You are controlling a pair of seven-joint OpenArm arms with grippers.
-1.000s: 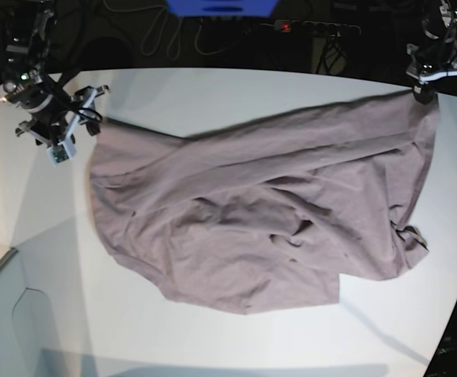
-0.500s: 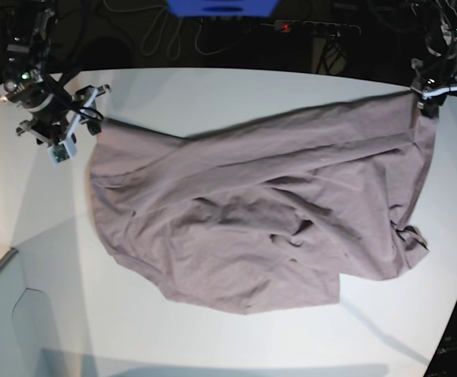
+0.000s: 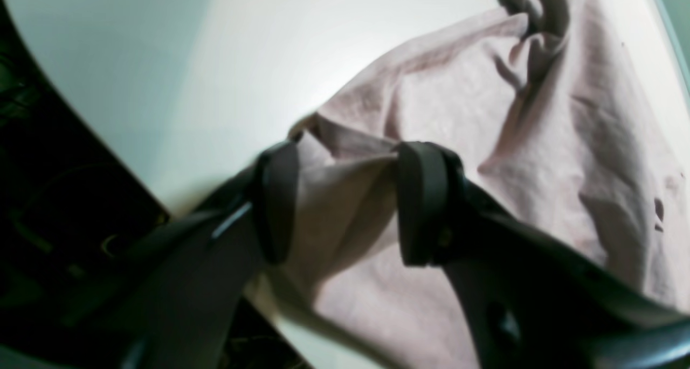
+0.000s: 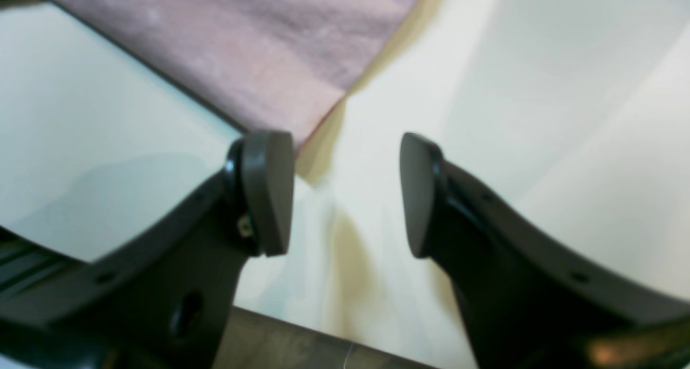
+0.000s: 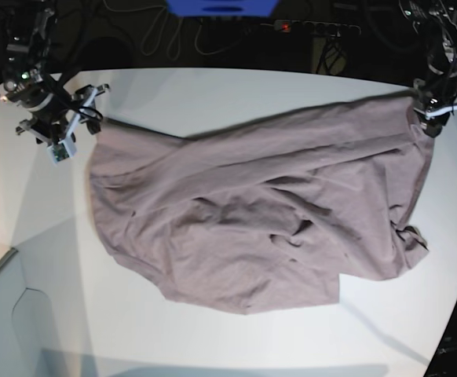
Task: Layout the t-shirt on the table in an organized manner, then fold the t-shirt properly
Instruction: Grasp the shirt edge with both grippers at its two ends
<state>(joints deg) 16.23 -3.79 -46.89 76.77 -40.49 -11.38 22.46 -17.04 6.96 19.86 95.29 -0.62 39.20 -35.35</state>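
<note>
T-shirt (image 5: 260, 212) lay rumpled across the table (image 5: 213, 94); your left gripper (image 3: 345, 202) was part open at its far corner, your right gripper (image 4: 345, 191) gaped empty beside its other corner, cables (image 5: 166, 35) behind.

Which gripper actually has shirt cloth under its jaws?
The left gripper: t-shirt fabric lies under its open pads. The right gripper is open over bare table.

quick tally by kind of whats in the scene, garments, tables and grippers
garments: 1, the t-shirt
tables: 1, the table
grippers: 2, the left gripper and the right gripper
total: 4
</note>
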